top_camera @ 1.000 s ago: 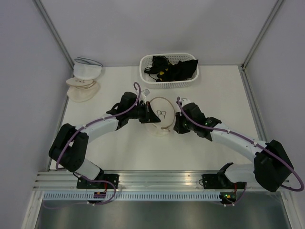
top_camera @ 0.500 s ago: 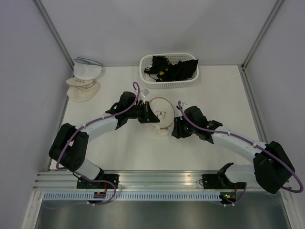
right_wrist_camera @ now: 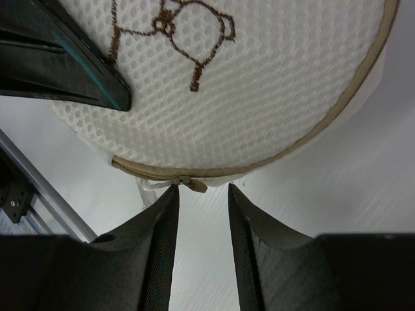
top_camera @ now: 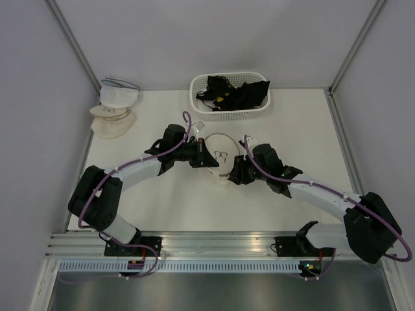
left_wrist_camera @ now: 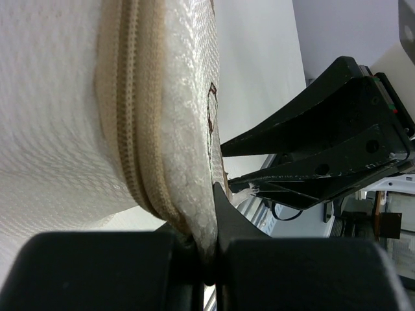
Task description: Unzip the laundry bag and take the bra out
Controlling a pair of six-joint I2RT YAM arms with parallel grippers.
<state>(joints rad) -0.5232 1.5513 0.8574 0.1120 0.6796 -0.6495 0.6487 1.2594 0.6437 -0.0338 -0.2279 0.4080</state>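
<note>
The laundry bag (top_camera: 219, 157) is a round cream mesh pouch with a brown line drawing, at the table's middle. My left gripper (top_camera: 203, 157) is shut on its left rim; in the left wrist view the mesh and zip seam (left_wrist_camera: 139, 149) are pinched between the jaws. My right gripper (top_camera: 235, 173) is open at the bag's near right edge. In the right wrist view the bag (right_wrist_camera: 259, 84) fills the top, and its small tan zip pull (right_wrist_camera: 193, 185) lies just beyond my two fingertips (right_wrist_camera: 170, 194), between them. The zip is closed. The bra is hidden.
A white basket (top_camera: 198, 97) holding black garments stands at the back centre. Stacked cream and white dome pouches (top_camera: 114, 109) lie at the back left. The table's near rail runs below the arms.
My right gripper has moved only slightly at the bag's near edge, closing in on the zip pull. The left gripper has kept its hold on the rim.
</note>
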